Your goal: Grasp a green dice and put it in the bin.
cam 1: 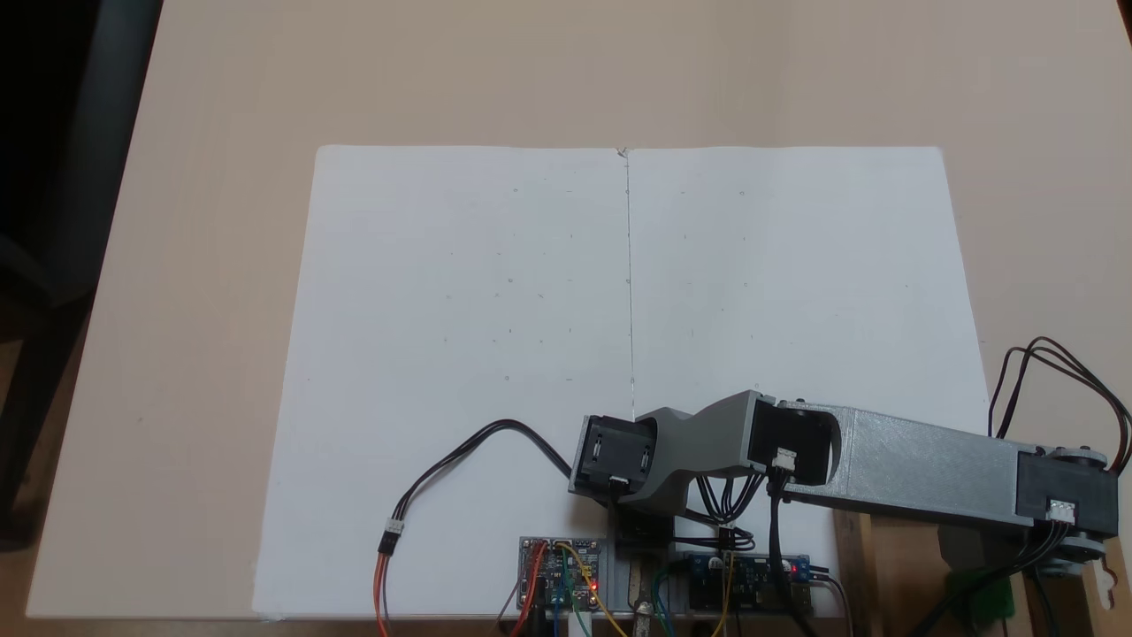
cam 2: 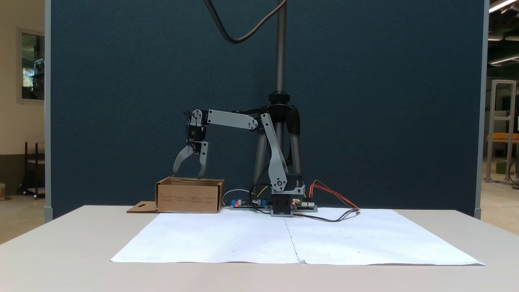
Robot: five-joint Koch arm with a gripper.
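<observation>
My gripper (cam 2: 187, 174) hangs open just above the bin (cam 2: 188, 196), its two fingertips pointing down at the box's top rim with nothing between them. The bin is a brown cardboard box at the table's back left, with a flat flap (cam 2: 142, 207) that has a hang-hole lying beside it. In a fixed view from above, the arm (cam 1: 920, 469) reaches to the lower right over the bin (cam 1: 884, 575). A bright green shape (cam 1: 977, 602) that looks like the green dice lies low inside the bin, partly covered by the arm and its cables.
Two white paper sheets (cam 1: 628, 354) cover the middle of the table. Circuit boards (cam 1: 562, 571) with coloured wires sit by the arm's base (cam 2: 282, 205). A black cable (cam 1: 469, 451) loops over the paper. A tripod (cam 2: 279, 121) and a dark blue partition stand behind.
</observation>
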